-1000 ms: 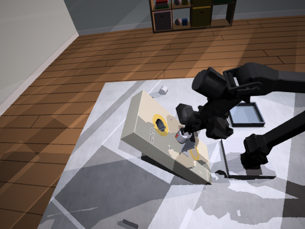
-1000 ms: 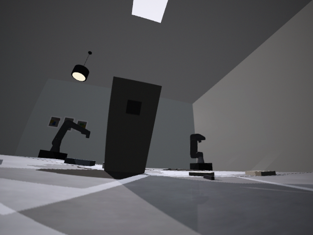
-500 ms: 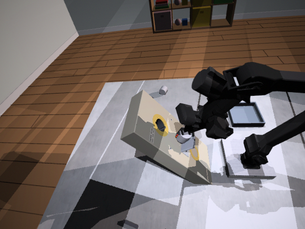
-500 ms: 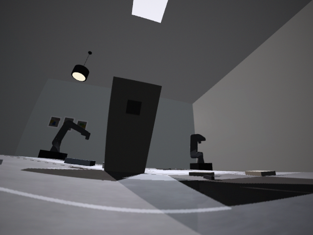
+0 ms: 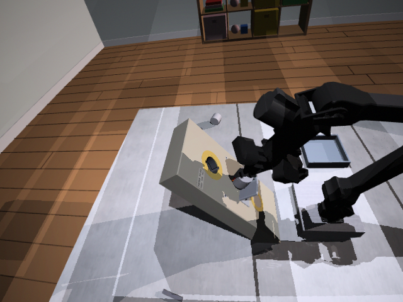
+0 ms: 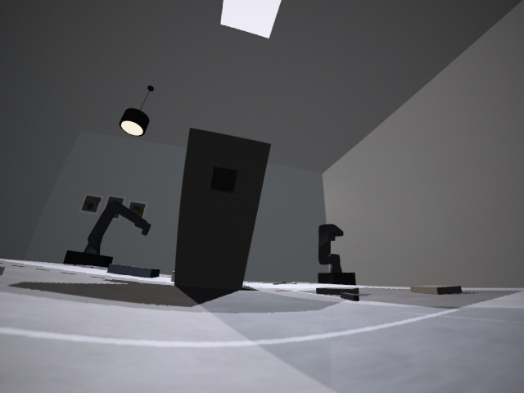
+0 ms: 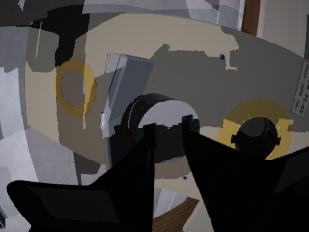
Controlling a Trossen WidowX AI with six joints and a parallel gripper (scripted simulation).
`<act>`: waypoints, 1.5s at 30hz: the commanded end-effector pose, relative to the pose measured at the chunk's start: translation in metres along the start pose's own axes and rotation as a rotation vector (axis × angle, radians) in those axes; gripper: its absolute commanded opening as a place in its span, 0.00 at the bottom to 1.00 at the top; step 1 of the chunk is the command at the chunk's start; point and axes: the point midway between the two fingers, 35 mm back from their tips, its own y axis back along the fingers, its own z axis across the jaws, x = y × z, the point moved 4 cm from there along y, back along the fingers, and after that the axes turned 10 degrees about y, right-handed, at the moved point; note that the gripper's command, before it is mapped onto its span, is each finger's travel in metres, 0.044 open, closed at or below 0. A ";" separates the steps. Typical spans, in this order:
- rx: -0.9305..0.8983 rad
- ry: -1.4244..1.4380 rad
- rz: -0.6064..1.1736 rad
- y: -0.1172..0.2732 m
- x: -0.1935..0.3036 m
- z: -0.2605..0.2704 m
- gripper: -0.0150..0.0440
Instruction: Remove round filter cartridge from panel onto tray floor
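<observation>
The tan service panel (image 5: 190,139) (image 6: 219,237) (image 7: 188,68) stands tilted. A round, pale-faced cylinder, seemingly the filter cartridge (image 5: 241,184) (image 7: 169,112), stands proud of its middle, with a small red mark on its dark side. Two dark slot-like marks show on its face. My gripper (image 5: 245,176) (image 7: 168,139) is partly open, with a narrow gap between its fingers. Its fingertips are at the face by the two slots; how deep they reach is hidden. A blue-floored tray (image 5: 325,151) lies behind the arm at the right.
A grey flap (image 5: 249,191) (image 7: 126,79) stands out beside the cylinder. One yellow ring (image 5: 215,176) (image 7: 270,105) surrounds a dark notched opening; another (image 7: 91,87) surrounds a flat disc. A second black arm (image 5: 335,198) is at the right. A small white cylinder (image 5: 215,119) lies behind the panel.
</observation>
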 end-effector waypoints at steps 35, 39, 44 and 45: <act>0.292 0.007 0.152 0.093 0.039 -0.079 1.00; 0.258 -0.235 0.097 0.083 0.035 -0.071 0.82; 0.167 -0.727 0.020 0.063 0.026 -0.054 0.77; 0.146 -0.826 0.011 0.059 0.024 -0.050 0.77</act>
